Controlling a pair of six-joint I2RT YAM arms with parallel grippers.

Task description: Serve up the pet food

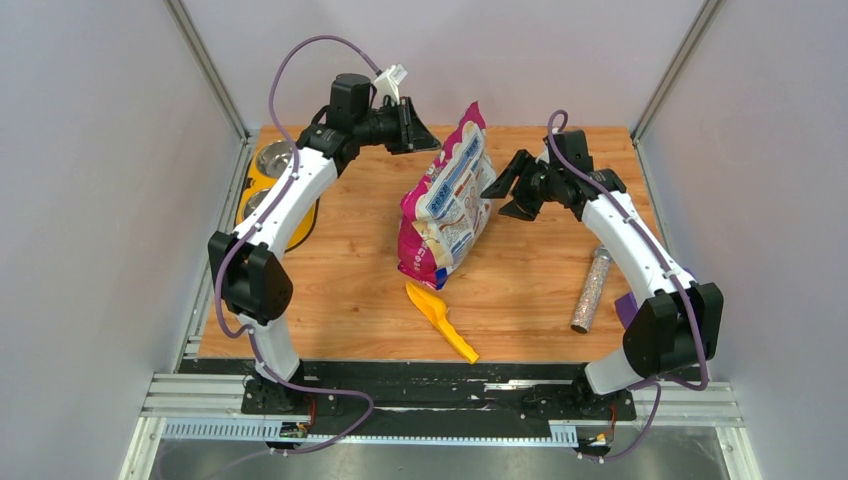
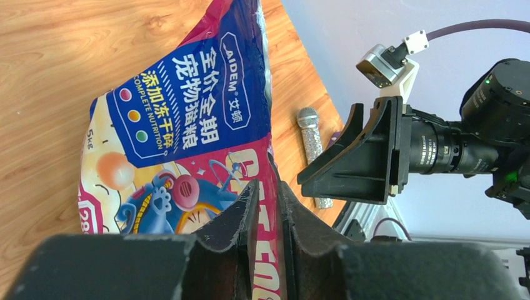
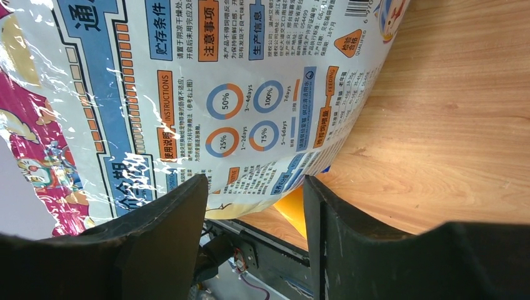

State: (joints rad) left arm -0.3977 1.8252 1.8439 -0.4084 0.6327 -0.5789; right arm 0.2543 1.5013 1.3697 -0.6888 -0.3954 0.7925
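Observation:
The glossy pink, blue and white pet food bag point(image 1: 447, 200) stands tilted at the middle of the wooden table, with its top toward the back. My left gripper point(image 1: 432, 138) reaches in from the left at the bag's top. In the left wrist view its jaws are nearly shut at the bag's pink edge point(image 2: 270, 206). My right gripper point(image 1: 503, 192) stands open just right of the bag, and the printed back face point(image 3: 219, 81) fills the view ahead of its fingers, none of it between them. No kibble shows.
A yellow scoop point(image 1: 441, 320) lies in front of the bag. A speckled tube point(image 1: 590, 290) lies by the right arm. Metal bowls in a yellow stand point(image 1: 272, 175) sit at the table's left edge. Grey walls enclose the table on three sides.

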